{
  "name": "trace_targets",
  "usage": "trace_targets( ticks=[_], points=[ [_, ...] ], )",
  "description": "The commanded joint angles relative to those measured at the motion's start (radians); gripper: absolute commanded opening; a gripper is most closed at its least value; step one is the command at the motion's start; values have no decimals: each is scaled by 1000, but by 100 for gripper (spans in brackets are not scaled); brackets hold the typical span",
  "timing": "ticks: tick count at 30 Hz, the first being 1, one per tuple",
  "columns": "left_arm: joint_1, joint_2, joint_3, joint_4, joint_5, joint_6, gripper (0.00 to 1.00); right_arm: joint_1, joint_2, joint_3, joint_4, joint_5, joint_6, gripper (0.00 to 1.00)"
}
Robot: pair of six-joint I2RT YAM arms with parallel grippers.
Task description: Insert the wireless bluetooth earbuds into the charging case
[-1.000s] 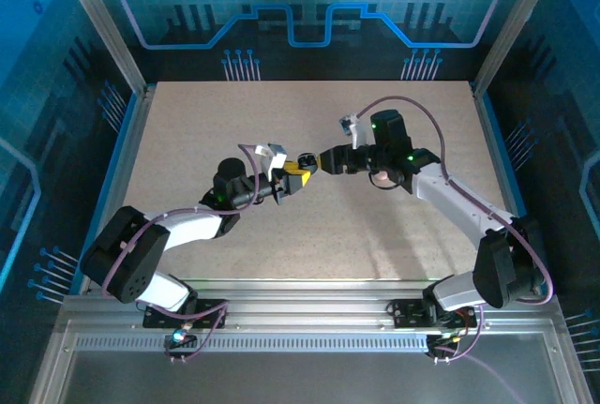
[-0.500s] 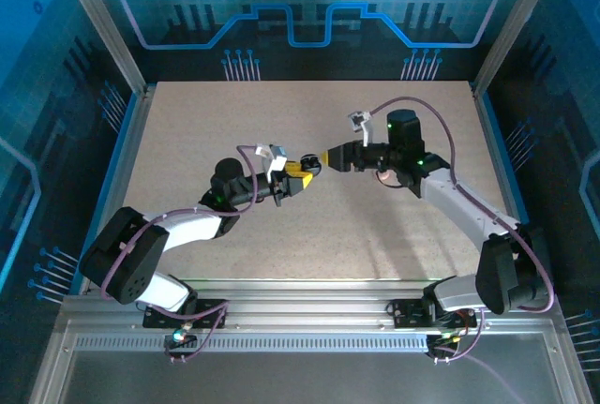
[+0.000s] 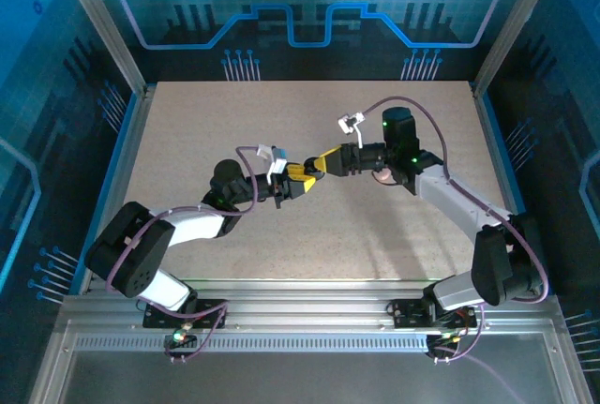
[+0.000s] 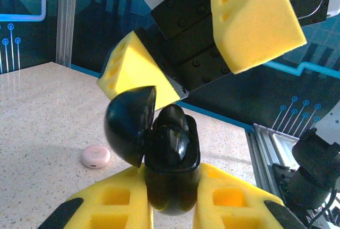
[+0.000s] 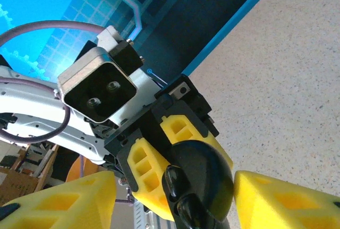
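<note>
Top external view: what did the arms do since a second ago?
The right end effector backed off to the right, then came back to the black charging case, jaws open either side of it. The left end effector kept gripping the case, lid open. The pink case stayed put.

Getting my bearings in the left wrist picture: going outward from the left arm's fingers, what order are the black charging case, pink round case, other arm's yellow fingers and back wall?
1. black charging case, gripped between the left fingers.
2. right arm's yellow fingers, just beyond, above it.
3. small pink round case, on the table, left.
4. blue-lit back wall, behind everything.
</note>
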Motion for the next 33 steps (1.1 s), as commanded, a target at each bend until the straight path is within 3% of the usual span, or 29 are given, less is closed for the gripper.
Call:
trace_targets(
  ticks=[1, 7, 12, 18, 25, 33],
  points=[
    [1, -12, 31, -37, -3, -2, 5, 15, -13, 33, 22, -77, -13, 57],
    [0, -30, 44, -168, -84, 17, 5, -2, -80, 22, -23, -17, -42, 51],
    [2, -8, 113, -399, -132, -47, 5, -80, -87, 8, -184, 258, -26, 51],
    [1, 119, 267, -754, -150, -202, 4, -131, -29, -35, -251, 448, 79, 51],
    [0, 315, 418, -970, -130, -359, 3, -146, 18, -30, -301, 505, 94, 51],
    [-1, 421, 580, -1288, -215, -337, 8, -151, 31, -31, -332, 520, 78, 52]
  ],
)
